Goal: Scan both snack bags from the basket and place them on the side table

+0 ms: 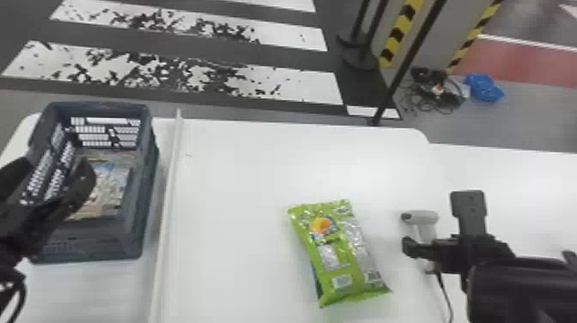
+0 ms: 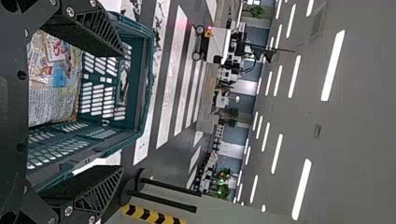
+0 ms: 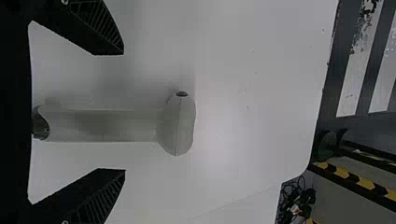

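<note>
The green snack bag (image 1: pixel 339 253) lay flat on the white table (image 1: pixel 240 180), in the lower part of the head view right of centre, with its printed patches facing up, a pose that probably suited scanning, since a code on that side could be read without turning the bag. Nothing gripped it. To its right, the handheld scanner (image 3: pixel 175 123) lay with its handle between the right gripper's (image 3: pixel 124 112) fingers, which stood well spread, with table surface visible on both sides of the handle; that spacing looked meant to let them close on it. The cord (image 1: pixel 446 296) ran from the handle's foot toward the bottom edge, where it was likely to stay out of the beam but could have dragged on a lift. At the left of the frame, the plastic basket (image 1: pixel 148 172) sat beyond a raised white strip (image 1: pixel 169 193), perhaps there to part it from the scanning space, and its walls kept another snack bag (image 1: pixel 109 184) contained. Over that basket hung the left gripper (image 2: pixel 122 112), its fingers wide apart and empty, placed so that it could plausibly reach down inside. Whether the green bag had been scanned could not be told; the likely next need was a hold on the scanner.
</note>
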Robot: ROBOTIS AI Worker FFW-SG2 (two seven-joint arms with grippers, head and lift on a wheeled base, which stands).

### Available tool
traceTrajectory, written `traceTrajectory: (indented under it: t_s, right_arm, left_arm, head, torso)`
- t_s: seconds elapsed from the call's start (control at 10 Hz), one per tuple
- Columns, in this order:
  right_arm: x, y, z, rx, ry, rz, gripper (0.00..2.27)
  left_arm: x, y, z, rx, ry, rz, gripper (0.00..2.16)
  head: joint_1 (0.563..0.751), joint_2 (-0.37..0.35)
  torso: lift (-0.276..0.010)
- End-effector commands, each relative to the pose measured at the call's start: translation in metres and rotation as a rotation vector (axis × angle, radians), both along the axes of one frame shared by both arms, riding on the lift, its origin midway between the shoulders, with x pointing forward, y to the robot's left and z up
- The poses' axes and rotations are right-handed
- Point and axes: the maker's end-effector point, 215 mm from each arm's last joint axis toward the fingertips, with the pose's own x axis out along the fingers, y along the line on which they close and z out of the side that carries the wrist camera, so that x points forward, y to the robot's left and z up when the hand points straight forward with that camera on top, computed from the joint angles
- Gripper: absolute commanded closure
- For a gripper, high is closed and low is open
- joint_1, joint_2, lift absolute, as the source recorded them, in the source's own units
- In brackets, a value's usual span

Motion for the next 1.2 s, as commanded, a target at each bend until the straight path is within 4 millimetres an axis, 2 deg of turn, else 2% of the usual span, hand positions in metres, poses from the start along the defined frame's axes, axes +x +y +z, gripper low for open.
traceTrajectory:
  t_s: [0.0, 0.1, 0.2, 0.3, 0.4, 0.5, 0.7, 0.8, 1.0, 1.1]
  right_arm:
    - [0.008, -0.011, -0.013, 0.006, 0.029, -0.01, 0.03]
    - [0.01, -0.018, -0.022, 0.011, 0.053, -0.017, 0.11]
    - [0.012, -0.026, -0.027, 0.016, 0.075, -0.014, 0.4]
    - [0.013, -0.031, -0.03, 0.024, 0.087, -0.011, 0.87]
    - [0.01, -0.034, -0.031, 0.03, 0.092, -0.023, 1.85]
    - [0.007, -0.036, -0.032, 0.031, 0.1, -0.038, 2.26]
    - [0.006, -0.036, -0.033, 0.048, 0.098, -0.039, 2.26]
    - [0.004, -0.039, -0.026, 0.045, 0.081, -0.047, 2.26]
    - [-0.016, -0.036, -0.005, 0.066, 0.043, -0.048, 2.26]
    - [-0.028, -0.026, 0.006, 0.078, 0.017, -0.034, 2.26]
  left_arm:
    - [0.0, 0.0, 0.0, 0.001, 0.0, -0.001, 0.15]
    - [0.0, 0.0, 0.0, 0.002, 0.0, -0.002, 0.15]
    - [0.0, 0.0, 0.0, 0.004, 0.0, -0.003, 0.15]
    - [0.0, 0.0, 0.0, 0.004, 0.0, -0.003, 0.15]
    - [0.001, 0.0, 0.002, 0.005, -0.003, -0.004, 0.15]
    - [0.001, 0.0, 0.002, 0.006, -0.003, -0.004, 0.15]
    - [0.001, -0.001, 0.002, 0.006, -0.003, -0.006, 0.15]
    - [0.001, -0.001, 0.003, 0.007, -0.004, -0.007, 0.15]
    - [0.0, 0.0, 0.001, 0.007, -0.001, -0.007, 0.15]
    - [0.0, 0.001, 0.003, 0.008, -0.005, -0.005, 0.15]
  head:
    - [0.695, -0.216]
    - [0.695, -0.225]
    - [0.695, -0.234]
    - [0.695, -0.238]
    - [0.695, -0.244]
    - [0.695, -0.252]
    - [0.695, -0.262]
    - [0.695, -0.262]
    - [0.695, -0.267]
    - [0.695, -0.268]
  torso:
    - [-0.075]
    - [-0.075]
    - [-0.075]
    - [-0.075]
    - [-0.075]
    - [-0.075]
    - [-0.075]
    - [-0.075]
    - [-0.075]
    - [-0.075]
